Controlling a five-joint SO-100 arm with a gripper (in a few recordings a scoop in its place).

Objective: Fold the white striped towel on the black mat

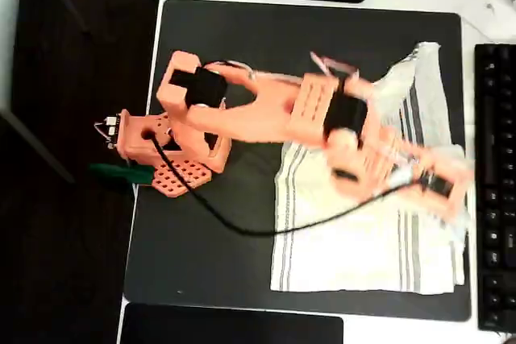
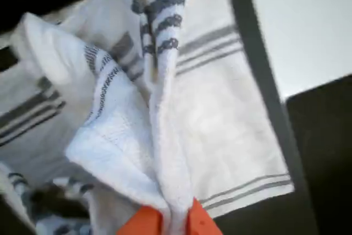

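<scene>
My gripper (image 2: 175, 218) is pinched on a gathered fold of the white striped towel (image 2: 220, 136); in the wrist view the cloth is squeezed between my orange fingertips (image 2: 201, 221) and drapes away limp. Soft, light, no stiffness: it sags and bunches and looks likely to slip if held by a thin edge. Best hold, I judge, is a corner or hem. The rest of the towel lies flat on the black mat (image 1: 210, 263), toward its right side in the overhead view.

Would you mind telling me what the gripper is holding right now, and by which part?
The gripper pinches the white striped towel by a bunched fold of cloth near a striped edge, lifted above the rest.
</scene>
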